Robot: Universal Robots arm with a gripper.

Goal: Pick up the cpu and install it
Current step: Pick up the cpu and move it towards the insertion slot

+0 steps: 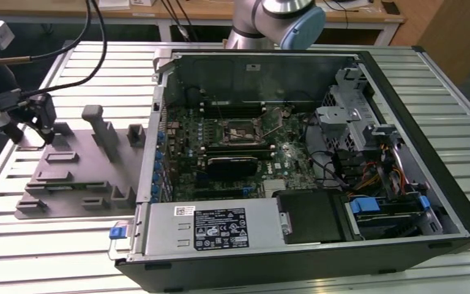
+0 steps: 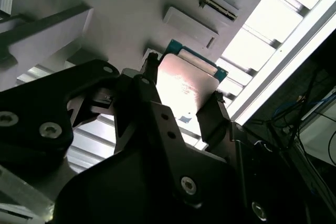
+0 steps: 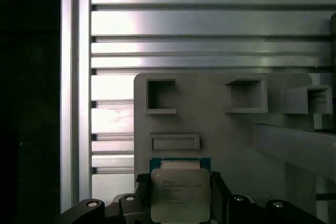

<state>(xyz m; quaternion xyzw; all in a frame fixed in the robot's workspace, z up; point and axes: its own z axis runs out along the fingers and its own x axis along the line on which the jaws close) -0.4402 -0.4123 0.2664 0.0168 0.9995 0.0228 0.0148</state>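
Now: pincer (image 3: 181,195) clamps the chip (image 2: 186,85) by two opposite edges, at the grey tray (image 1: 71,184) on the exterior view's left side. Best kept level, grip on edges only, clear of tray walls.

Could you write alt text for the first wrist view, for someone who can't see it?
A square cpu with a silver top is held in the gripper, with a black finger against each side, seen from the arm's wrist. Beyond it lies a grey fixture tray with rectangular pockets, on a ribbed metal table.
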